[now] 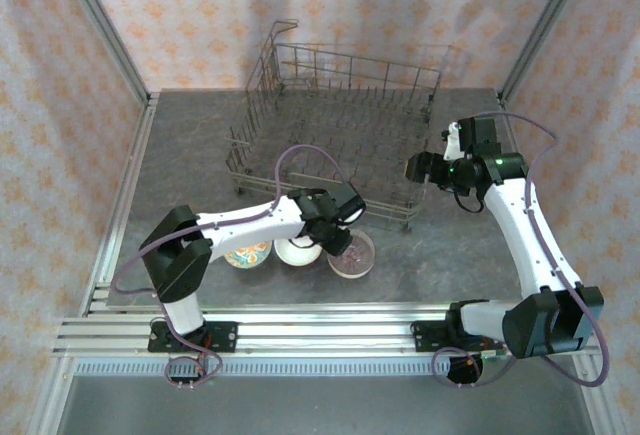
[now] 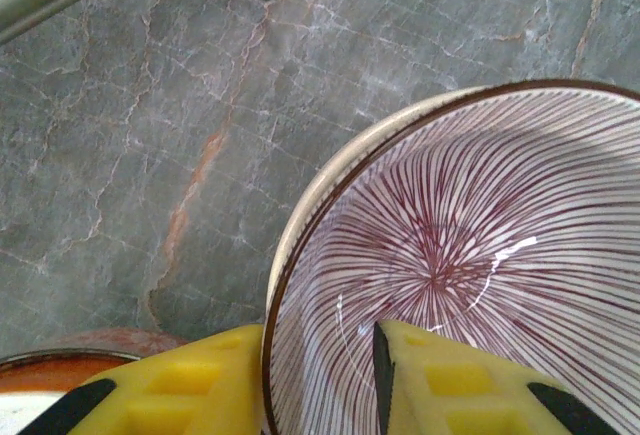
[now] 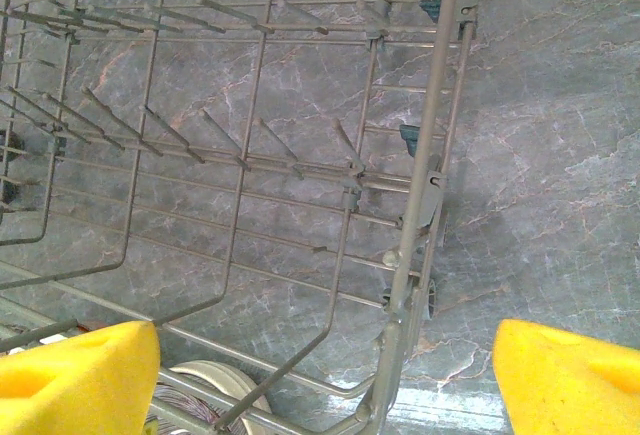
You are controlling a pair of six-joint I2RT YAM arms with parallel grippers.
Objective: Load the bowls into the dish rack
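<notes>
Left gripper [image 2: 315, 333] straddles the rim of a mauve-striped round ceramic bowl [image 2: 480, 255] on the grey marbled table [image 2: 150, 135], just in front of the grey wire dish rack [image 1: 335, 125]. It does not pinch the rim yet. Right gripper [image 3: 328, 365] hangs spread wide over the rack's right wall.

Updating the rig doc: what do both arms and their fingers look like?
Left arm and right arm: white link shells, black joint housings, a mauve cable looped alongside each. Fingers are blocky yellow with black trim and square recesses. A green light glows at the right wrist.
</notes>
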